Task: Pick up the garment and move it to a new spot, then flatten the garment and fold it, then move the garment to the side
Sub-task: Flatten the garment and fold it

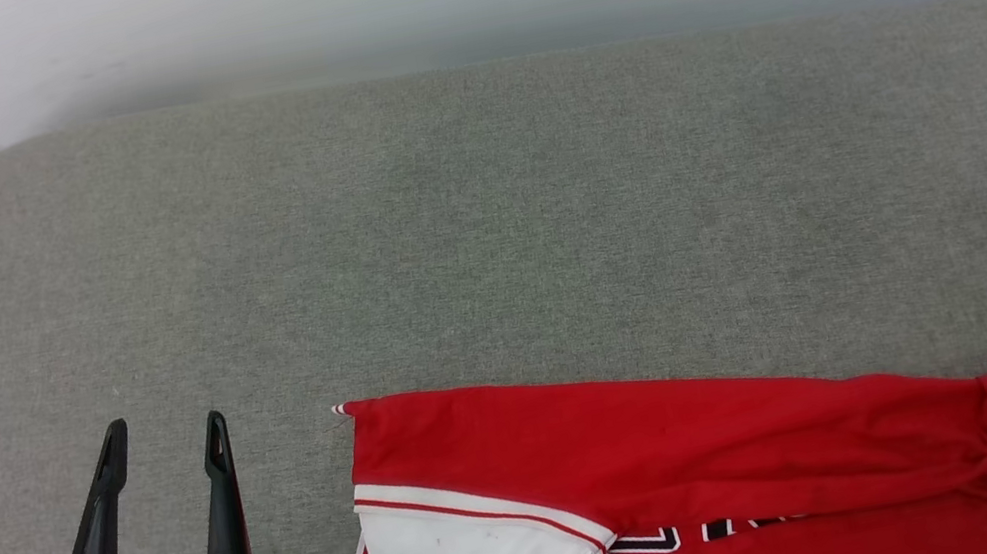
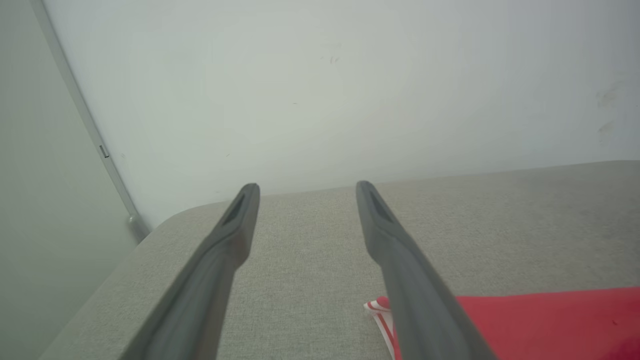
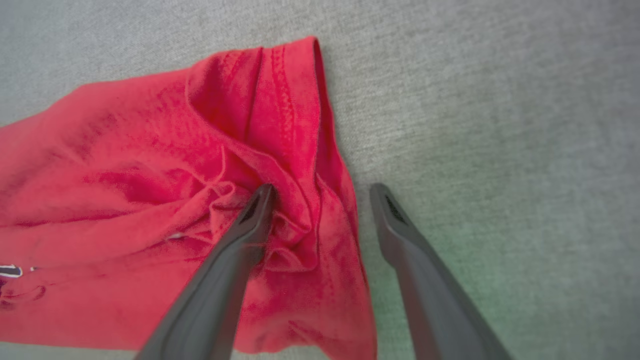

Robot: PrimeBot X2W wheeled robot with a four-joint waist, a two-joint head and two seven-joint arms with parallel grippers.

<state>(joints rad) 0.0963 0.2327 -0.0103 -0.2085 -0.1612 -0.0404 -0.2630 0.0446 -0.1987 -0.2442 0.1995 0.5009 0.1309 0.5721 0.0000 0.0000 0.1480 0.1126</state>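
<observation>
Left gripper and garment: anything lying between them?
Nothing. In the head view the open left gripper sits apart from the garment, and the stretch of grey fabric surface between them is bare.

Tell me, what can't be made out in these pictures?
- Head view: the garment runs off the bottom edge; its black lettering is cut to a sliver, unreadable.
- Head view: the right gripper is cut off by the lower right corner.
- Left wrist view: a finger of the left gripper covers part of the striped trim.
- Right wrist view: whether a finger touches the bunched cloth is unclear.
</observation>
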